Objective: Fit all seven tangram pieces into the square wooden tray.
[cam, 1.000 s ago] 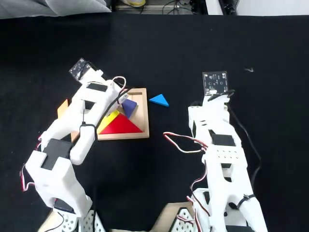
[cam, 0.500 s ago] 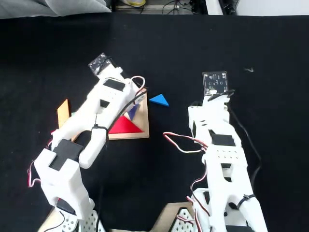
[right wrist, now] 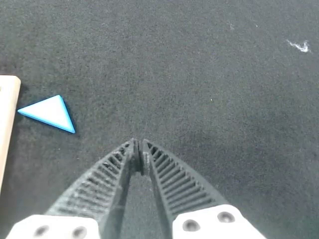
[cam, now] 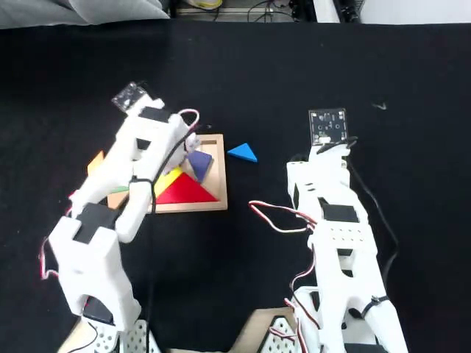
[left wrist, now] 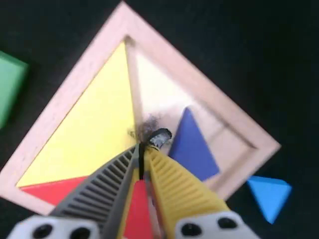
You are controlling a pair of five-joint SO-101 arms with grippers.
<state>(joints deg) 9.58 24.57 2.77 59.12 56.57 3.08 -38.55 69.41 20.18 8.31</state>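
Left hand [left wrist: 141, 149] fingers together over wooden tray [left wrist: 194, 79] centre; right hand [right wrist: 138, 149] likewise closed, right of blue triangle [right wrist: 50, 113].

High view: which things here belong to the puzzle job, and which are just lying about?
Part of the job: wooden tray, yellow triangle, red triangle, dark blue piece, light blue triangle, orange piece, green piece.
Just lying about: grey cloth, cables, white speck.
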